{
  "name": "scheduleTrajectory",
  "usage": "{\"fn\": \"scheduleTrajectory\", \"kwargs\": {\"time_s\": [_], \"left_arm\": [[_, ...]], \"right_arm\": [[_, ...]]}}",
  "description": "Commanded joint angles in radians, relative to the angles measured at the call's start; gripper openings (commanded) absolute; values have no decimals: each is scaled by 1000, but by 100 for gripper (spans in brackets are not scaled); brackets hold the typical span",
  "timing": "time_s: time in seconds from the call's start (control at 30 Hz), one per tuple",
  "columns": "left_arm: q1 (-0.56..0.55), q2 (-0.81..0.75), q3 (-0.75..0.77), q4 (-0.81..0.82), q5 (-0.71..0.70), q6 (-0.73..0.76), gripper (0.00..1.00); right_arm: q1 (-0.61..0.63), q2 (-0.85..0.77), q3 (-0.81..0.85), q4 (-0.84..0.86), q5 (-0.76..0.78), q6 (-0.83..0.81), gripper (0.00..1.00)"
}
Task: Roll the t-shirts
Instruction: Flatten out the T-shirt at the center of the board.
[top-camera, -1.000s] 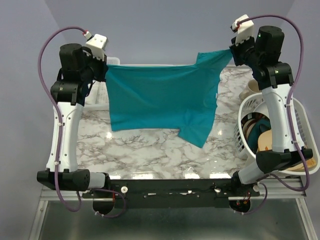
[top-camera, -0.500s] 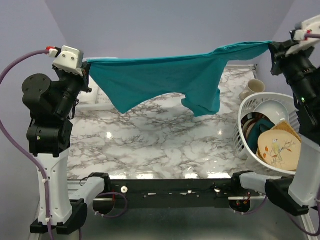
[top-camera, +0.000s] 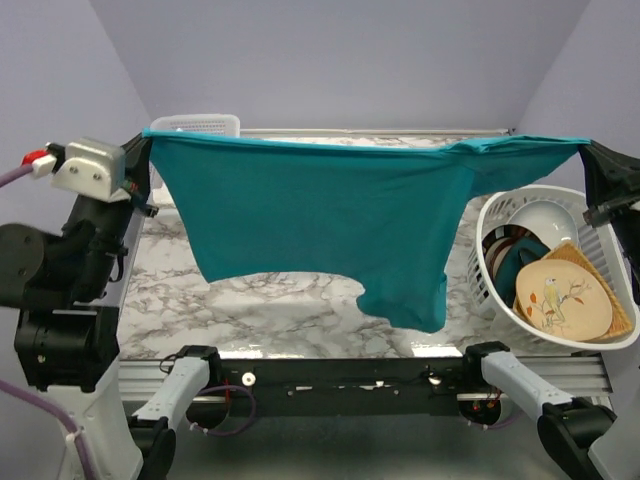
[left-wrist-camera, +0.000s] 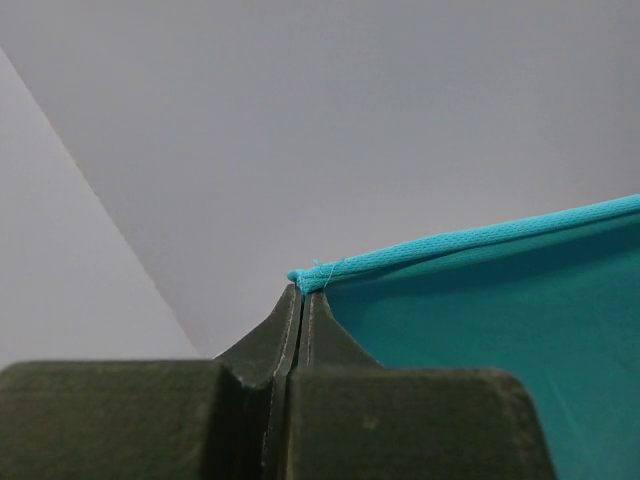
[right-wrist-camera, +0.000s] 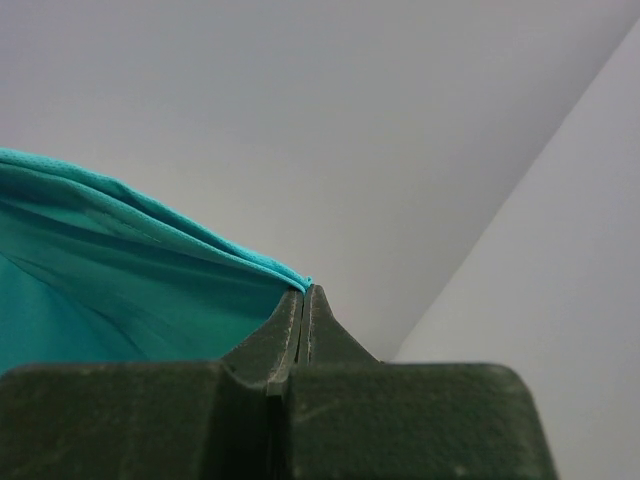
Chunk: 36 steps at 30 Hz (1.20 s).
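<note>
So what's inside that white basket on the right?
A white bowl, a bird-painted plate and a teal item show in the basket. The plate covers whatever lies beneath it.

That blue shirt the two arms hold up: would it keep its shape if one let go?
Probably not. The t-shirt drapes down from its pinched corners and its lower edge hangs unevenly, so it looks floppy. It also seems light, since the left gripper and right gripper carry it by thin pinches of hem. Released, it would likely drop limp.
</note>
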Motion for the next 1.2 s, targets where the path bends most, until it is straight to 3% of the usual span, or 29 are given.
{"fn": "scheduleTrajectory", "kwargs": {"time_s": [0.0,0.1,0.33,0.43,0.63,0.77,0.87,1.17], "left_arm": [[8,-86,61,-19,31,24,0],[8,-116,86,-7,45,-12,0],[36,-103,148,10,68,-79,0],[65,-79,146,16,107,-88,0],[79,-41,-69,45,201,-96,0],[77,21,-170,64,244,-101,0],[79,82,-183,80,253,-114,0],[79,168,-125,133,266,-170,0]], "right_arm": [[-8,-104,9,-29,-34,-43,1],[-11,-138,16,-37,-34,-43,0],[-17,-173,-89,20,199,-34,0],[-15,-152,-116,50,227,-54,1],[-17,-95,-313,199,186,-90,1],[-14,12,-347,250,100,-3,0],[-12,106,-311,251,0,34,0],[119,267,-231,316,98,-49,1]]}}
